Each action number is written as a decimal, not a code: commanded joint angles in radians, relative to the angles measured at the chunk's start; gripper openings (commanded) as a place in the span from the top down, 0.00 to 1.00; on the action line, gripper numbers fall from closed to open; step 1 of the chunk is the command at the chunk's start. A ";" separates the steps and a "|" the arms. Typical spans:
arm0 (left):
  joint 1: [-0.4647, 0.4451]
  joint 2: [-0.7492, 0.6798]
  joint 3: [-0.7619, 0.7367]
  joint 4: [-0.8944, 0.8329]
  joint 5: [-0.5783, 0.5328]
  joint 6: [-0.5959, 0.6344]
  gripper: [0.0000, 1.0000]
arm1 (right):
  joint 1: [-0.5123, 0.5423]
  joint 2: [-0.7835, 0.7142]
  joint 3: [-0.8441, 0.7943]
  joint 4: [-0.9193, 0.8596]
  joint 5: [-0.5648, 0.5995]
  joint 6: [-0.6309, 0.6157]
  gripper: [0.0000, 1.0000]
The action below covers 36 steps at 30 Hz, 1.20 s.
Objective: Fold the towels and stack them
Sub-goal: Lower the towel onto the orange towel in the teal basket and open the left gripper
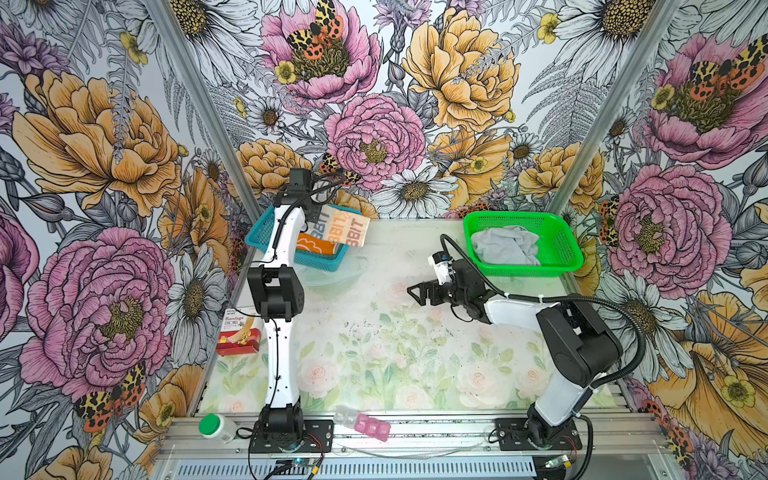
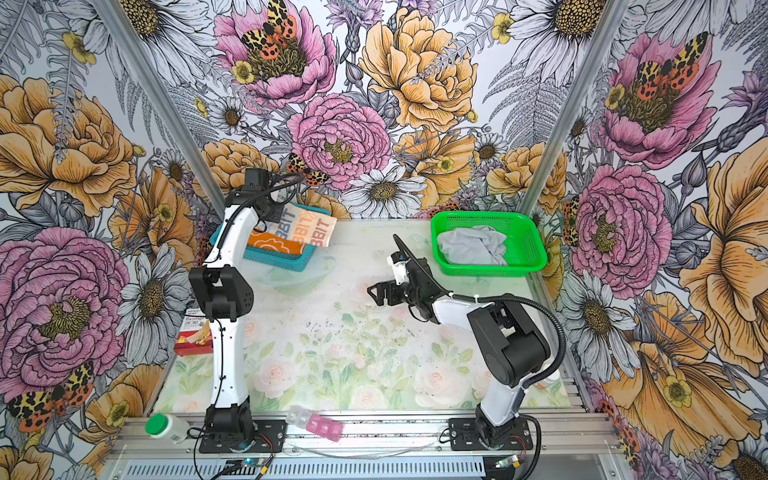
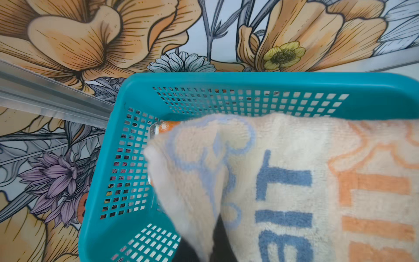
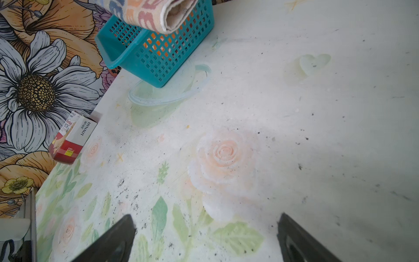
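Robot-lab test booth — printed floral wall panels (image 1: pixel 374 104) at upper frame; arm mounts (image 1: pixel 320 432) on aluminium rail (image 1: pixel 449 432) at bottom edge.

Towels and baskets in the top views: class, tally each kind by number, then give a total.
Towels: 3 (striped towel, orange towel, grey towel)
Baskets: 2 (teal basket, green basket)
Total: 5

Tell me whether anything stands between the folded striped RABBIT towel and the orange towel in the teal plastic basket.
Nothing visible does. The striped RABBIT towel is above the orange terry towel in the teal plastic basket, one end past the rim.
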 commanded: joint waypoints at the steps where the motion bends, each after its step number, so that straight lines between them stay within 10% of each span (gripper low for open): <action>1: -0.003 0.048 -0.012 0.078 0.044 0.001 1.00 | 0.006 0.027 0.031 0.001 -0.024 -0.003 0.01; 36: 0.112 0.055 -0.051 0.205 0.034 0.000 1.00 | 0.008 0.109 0.096 -0.036 -0.073 0.008 0.01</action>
